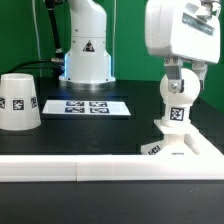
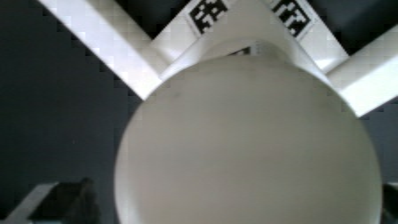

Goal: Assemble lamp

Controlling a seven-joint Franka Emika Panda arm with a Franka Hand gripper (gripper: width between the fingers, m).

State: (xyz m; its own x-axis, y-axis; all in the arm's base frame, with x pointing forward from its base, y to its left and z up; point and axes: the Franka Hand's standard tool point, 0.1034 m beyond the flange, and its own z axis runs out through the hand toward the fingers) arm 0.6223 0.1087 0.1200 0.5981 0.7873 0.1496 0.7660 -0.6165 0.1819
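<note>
- The gripper [image 1: 178, 92] hangs in the right half of the exterior frame, its jaws spread wide on either side of the bulb [image 1: 178, 100] and not clamped on it, as far as I can tell from here.
- The bulb stands upright on the base [image 1: 185, 150], low on the right of the exterior frame, with a black-and-white tag showing on its stem.
- The base sits flat on the dark worktop [image 1: 125, 130], just behind the long white rail [image 1: 60, 170] that runs across the bottom of the frame; a tag shows on its near edge.
- The shade [image 1: 19, 101] rests at the left edge of the exterior frame, wide end down, well apart from the base and bulb, one tag facing the camera.
- The marker board [image 1: 88, 106] lies flat in the middle of the frame, just in front of the arm's white pedestal [image 1: 88, 55].
- From the wrist camera the bulb's rounded head [image 2: 240, 140] fills most of the picture, pale and blurred, with tagged white edges of the base [image 2: 125, 55] spreading out behind it.
</note>
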